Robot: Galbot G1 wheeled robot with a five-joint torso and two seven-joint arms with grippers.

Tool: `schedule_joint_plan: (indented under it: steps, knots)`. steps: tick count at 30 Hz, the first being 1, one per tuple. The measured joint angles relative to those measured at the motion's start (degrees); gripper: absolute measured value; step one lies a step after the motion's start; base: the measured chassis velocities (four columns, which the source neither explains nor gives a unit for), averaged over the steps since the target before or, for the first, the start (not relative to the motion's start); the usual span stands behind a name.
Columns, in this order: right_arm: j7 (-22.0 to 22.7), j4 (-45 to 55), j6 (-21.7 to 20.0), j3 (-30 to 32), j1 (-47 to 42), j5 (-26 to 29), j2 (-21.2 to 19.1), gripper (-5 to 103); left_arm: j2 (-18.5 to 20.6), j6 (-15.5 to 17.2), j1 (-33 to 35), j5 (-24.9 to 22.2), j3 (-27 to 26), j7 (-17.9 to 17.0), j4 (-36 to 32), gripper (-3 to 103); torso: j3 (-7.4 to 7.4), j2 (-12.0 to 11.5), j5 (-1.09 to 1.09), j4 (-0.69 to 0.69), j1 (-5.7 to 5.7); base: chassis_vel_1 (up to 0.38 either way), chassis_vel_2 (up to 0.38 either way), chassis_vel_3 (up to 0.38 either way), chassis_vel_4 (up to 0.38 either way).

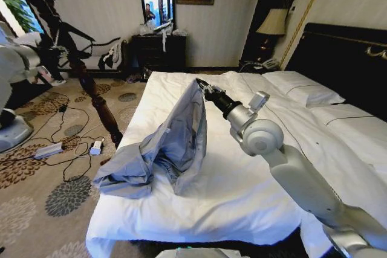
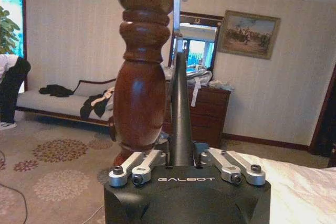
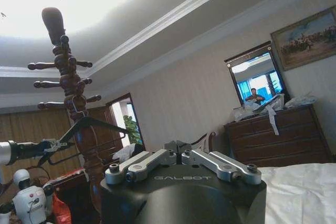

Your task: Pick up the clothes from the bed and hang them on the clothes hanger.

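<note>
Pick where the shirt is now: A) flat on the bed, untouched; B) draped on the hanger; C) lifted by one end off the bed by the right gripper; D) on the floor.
C: the right gripper holds the shirt up by one end, its lower folds on the bed.

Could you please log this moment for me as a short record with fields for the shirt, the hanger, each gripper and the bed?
shirt: grey-blue shirt lifted at one end, the rest draped on the bed and over its edge
right gripper: right gripper shut on the shirt's raised end, above the bed
left gripper: left gripper closing on the hanger, beside the wooden coat stand
hanger: dark hanger held up at the stand, nothing on it
bed: white bed, pillows by the black headboard
</note>
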Motion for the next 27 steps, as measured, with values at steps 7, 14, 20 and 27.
schedule_joint_plan:
  steps: [7,14,20,27]
  knots:
    - [-0.04,0.00,0.14,0.12,0.56,0.13,-0.40,0,1.67,-3.97,0.93,-2.47,-0.65,-0.54,-4.25,19,0.00,0.00,-0.01,0.00,0.00,0.000,0.000,0.000,0.000]
    - [-0.06,0.15,0.22,0.49,0.33,0.14,-0.45,0,4.21,-6.09,3.65,-5.99,-4.57,-2.22,-12.80,19,0.00,0.00,-0.01,0.00,0.00,0.000,0.000,0.000,0.000]
    - [0.05,0.28,0.30,0.85,-0.52,0.60,-0.79,0,8.53,-5.67,13.09,-11.00,-14.75,-1.04,-24.30,19,-0.01,0.00,0.00,0.00,-0.01,0.000,0.000,0.000,0.000]
    - [6.94,-0.29,-3.10,1.26,-1.80,2.47,-1.68,0,14.04,-9.18,34.64,-12.49,-28.67,4.86,-40.07,19,-0.01,0.00,0.01,0.02,0.00,0.000,0.000,0.000,0.000]
